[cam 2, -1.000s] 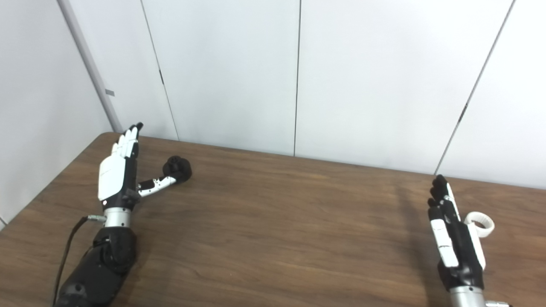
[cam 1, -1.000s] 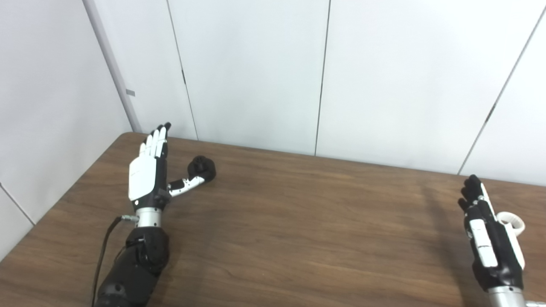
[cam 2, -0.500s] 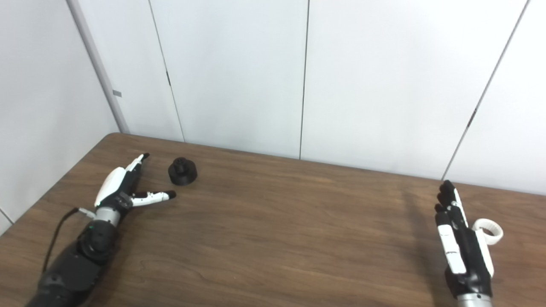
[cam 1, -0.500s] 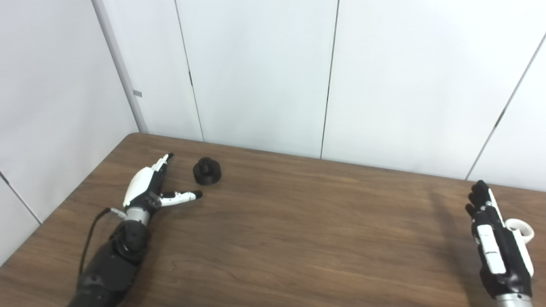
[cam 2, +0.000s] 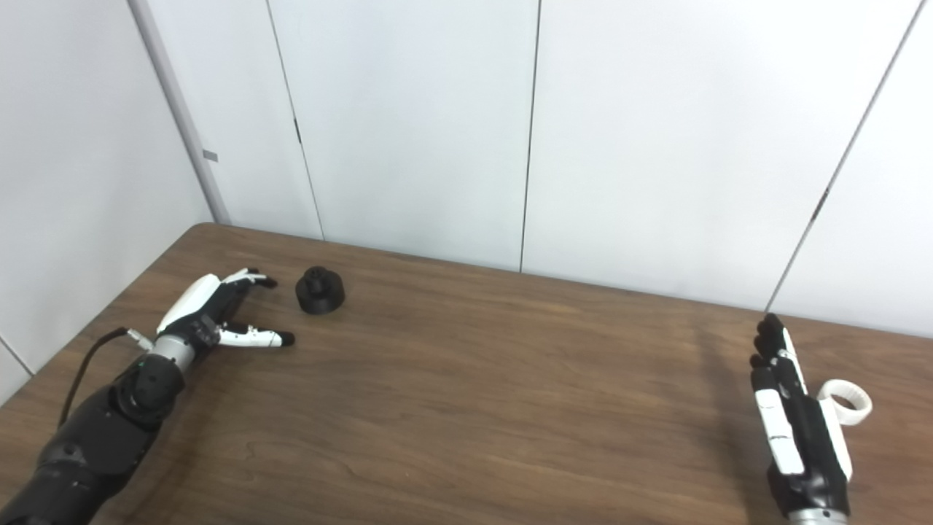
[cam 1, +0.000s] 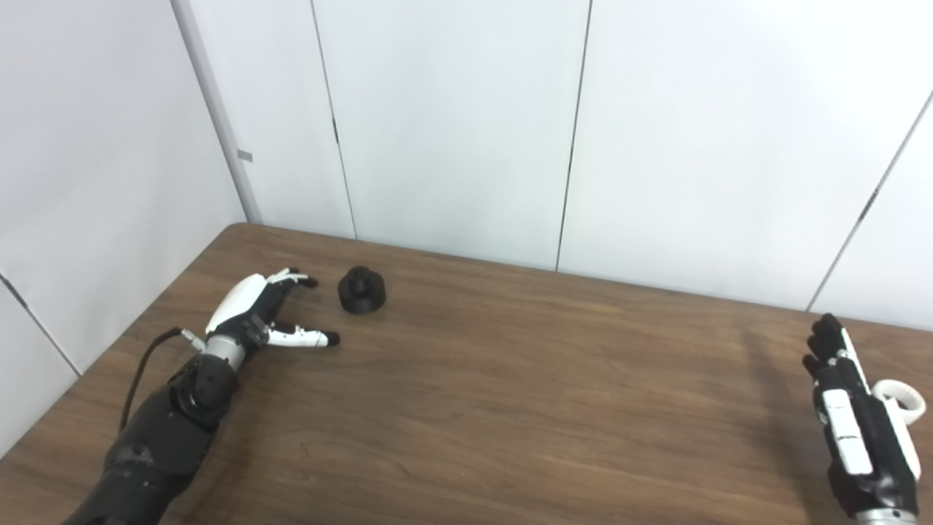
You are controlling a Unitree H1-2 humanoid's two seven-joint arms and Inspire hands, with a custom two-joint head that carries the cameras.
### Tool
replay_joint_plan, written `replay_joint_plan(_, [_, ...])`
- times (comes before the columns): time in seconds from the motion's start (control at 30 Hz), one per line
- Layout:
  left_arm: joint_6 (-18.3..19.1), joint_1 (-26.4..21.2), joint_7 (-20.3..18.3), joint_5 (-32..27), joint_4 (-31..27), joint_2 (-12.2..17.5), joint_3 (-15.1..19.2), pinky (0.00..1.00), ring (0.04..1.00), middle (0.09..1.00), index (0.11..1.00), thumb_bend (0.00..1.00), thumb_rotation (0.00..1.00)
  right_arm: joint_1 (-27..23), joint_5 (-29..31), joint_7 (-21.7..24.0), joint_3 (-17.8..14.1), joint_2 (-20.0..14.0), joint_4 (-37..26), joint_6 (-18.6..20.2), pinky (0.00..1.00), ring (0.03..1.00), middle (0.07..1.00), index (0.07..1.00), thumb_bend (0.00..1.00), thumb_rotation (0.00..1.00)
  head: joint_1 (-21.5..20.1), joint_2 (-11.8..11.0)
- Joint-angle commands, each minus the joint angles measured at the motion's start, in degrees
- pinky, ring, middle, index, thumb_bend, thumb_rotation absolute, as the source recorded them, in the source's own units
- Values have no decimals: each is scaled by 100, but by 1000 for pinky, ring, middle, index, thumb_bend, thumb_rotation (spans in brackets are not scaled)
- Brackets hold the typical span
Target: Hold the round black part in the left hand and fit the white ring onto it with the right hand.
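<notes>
The round black part [cam 1: 362, 290] stands on the brown table [cam 1: 510, 379] near its far left corner. My left hand [cam 1: 262, 310] lies low over the table just left of the part, open, fingers and thumb spread, not touching it. At the right edge my right hand [cam 1: 856, 430] is held upright, fingers straight, open and holding nothing. The white ring [cam 2: 845, 401] lies on the table just behind and right of that hand, partly hidden by it.
White wall panels [cam 1: 466, 124] rise right behind the table's far edge and along its left side. A black cable [cam 1: 149, 357] loops off my left wrist.
My left hand has dropped from upright down to the table, and its fingers now curl toward the black part. The camera has shifted a little. The right hand has barely moved.
</notes>
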Motion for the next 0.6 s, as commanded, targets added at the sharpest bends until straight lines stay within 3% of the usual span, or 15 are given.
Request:
replay_joint_plan(0.0, [-172,-289,151,76,79,204,-15,1000,985,942,775,1000,278,515,-12,2,46,109,304,-77,1000,1000,998,1000,383,871,4,4])
replay_joint_plan(0.3, [-470,-495,420,210,542,57,-285,996,967,919,755,1000,263,592,55,9,34,116,164,25,992,1000,1000,1000,381,864,-4,51])
replay_joint_plan(0.57, [-478,-793,433,287,915,-45,-581,1000,972,925,765,996,305,697,27,0,45,112,-57,147,987,1000,1000,1000,382,875,-32,95])
